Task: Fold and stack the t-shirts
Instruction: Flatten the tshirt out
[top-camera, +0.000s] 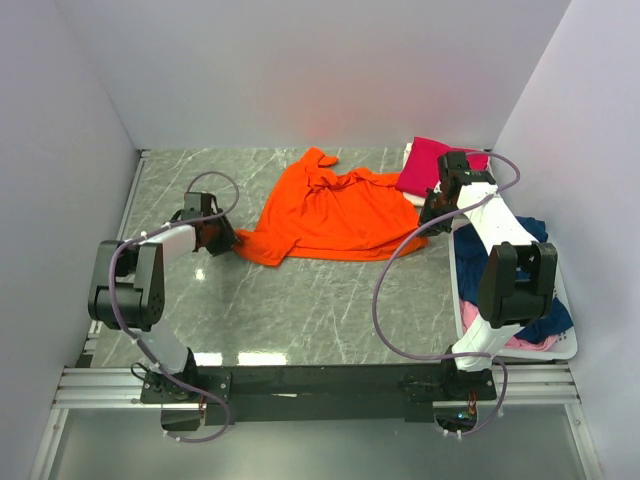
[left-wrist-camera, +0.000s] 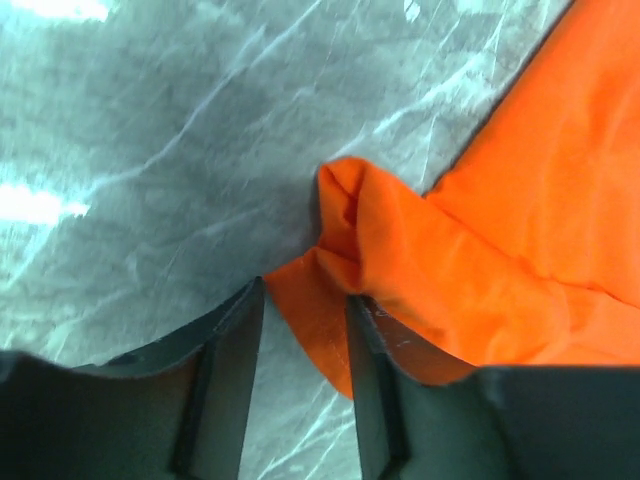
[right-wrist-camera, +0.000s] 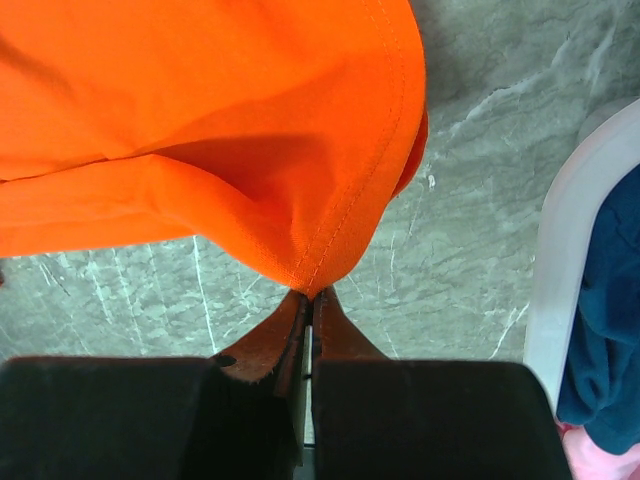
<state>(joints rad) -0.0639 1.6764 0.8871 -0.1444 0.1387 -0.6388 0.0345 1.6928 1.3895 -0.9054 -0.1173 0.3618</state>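
Orange t-shirt (top-camera: 330, 215) is lying rumpled mid-desk (top-camera: 300, 310). It's looking soft, light and floppy, so hem corners are probably gripping best. Right hand (right-wrist-camera: 308, 300) is pinching 1 corner tight. Left hand (left-wrist-camera: 303, 300) is sitting narrowly parted around the other.

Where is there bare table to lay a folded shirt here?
Bare table: the wide strip between the orange t-shirt and the near edge; also the far-left corner beyond the left gripper. Crowded on the right: magenta t-shirt, white basket, right gripper.

Overhead plus close wrists, sharing orange t-shirt (top-camera: 330, 215)
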